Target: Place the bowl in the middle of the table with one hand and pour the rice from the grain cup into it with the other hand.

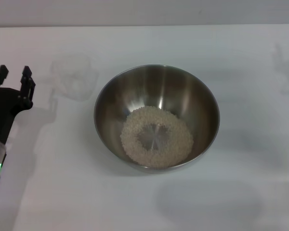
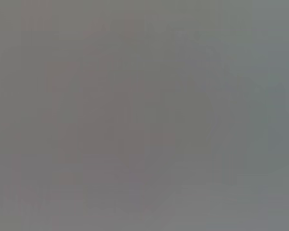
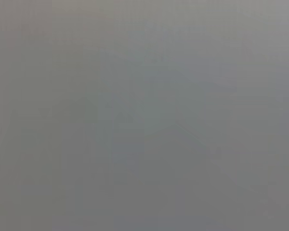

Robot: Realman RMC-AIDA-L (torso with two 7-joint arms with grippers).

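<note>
The steel bowl point(image 1: 156, 86) stands near the middle of the white table point(image 1: 241, 62). The rice point(image 1: 176, 144) lies in its bottom as a ring of pale grains around a bare patch of steel. Left of the bowl and a little farther back, the clear grain cup point(image 1: 75, 78) rests on the table and looks empty. My left gripper point(image 1: 14, 73) is at the left edge of the head view, left of the cup and apart from it, open with nothing between its fingers. My right gripper is out of view. Both wrist views show only plain grey.
The table's far edge point(image 1: 144, 25) runs along the back. A faint shadow point(image 1: 286, 62) falls on the table at the far right. Bare tabletop lies in front of the bowl and to its right.
</note>
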